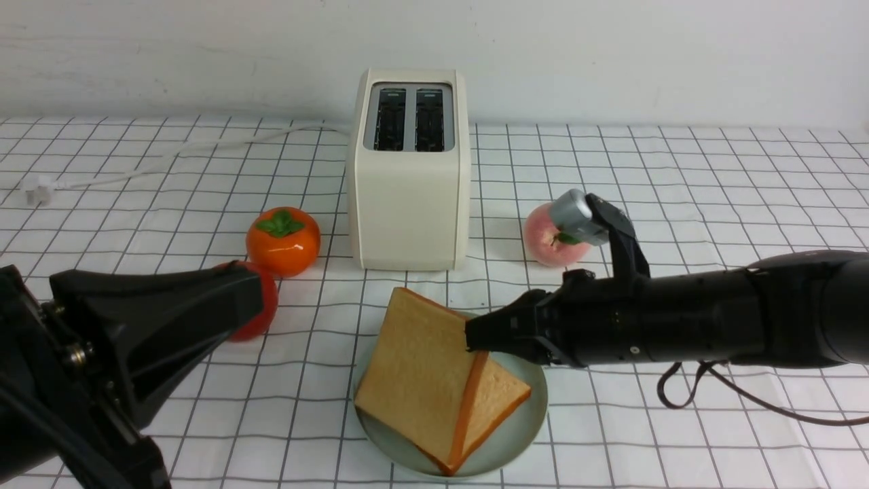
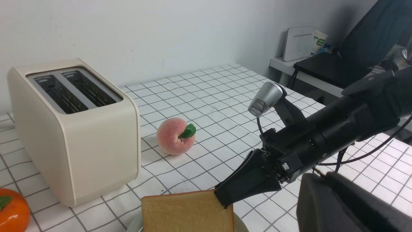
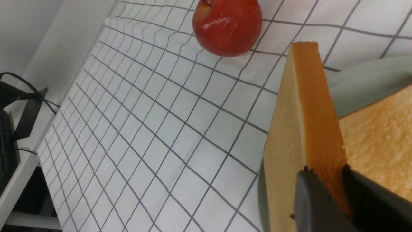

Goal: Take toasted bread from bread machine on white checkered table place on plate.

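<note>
The bread machine (image 1: 407, 170) stands at the back of the white checkered table (image 1: 713, 204); both its slots are empty. The mint-green plate (image 1: 526, 424) lies in front of it. One slice of toasted bread (image 1: 502, 397) lies flat on the plate. A second slice (image 1: 417, 380) leans tilted over it, its lower edge on the plate. My right gripper (image 1: 472, 339) is shut on that slice's upper crust edge, as the right wrist view (image 3: 325, 170) shows. My left gripper (image 1: 254, 295) is shut and empty, low at the left, apart from the plate.
An orange persimmon (image 1: 283, 241) and a red apple (image 1: 265, 309) lie left of the bread machine, the apple partly behind my left gripper. A peach (image 1: 546, 238) lies to its right, behind my right arm. The white cord and plug (image 1: 37, 190) run to the far left.
</note>
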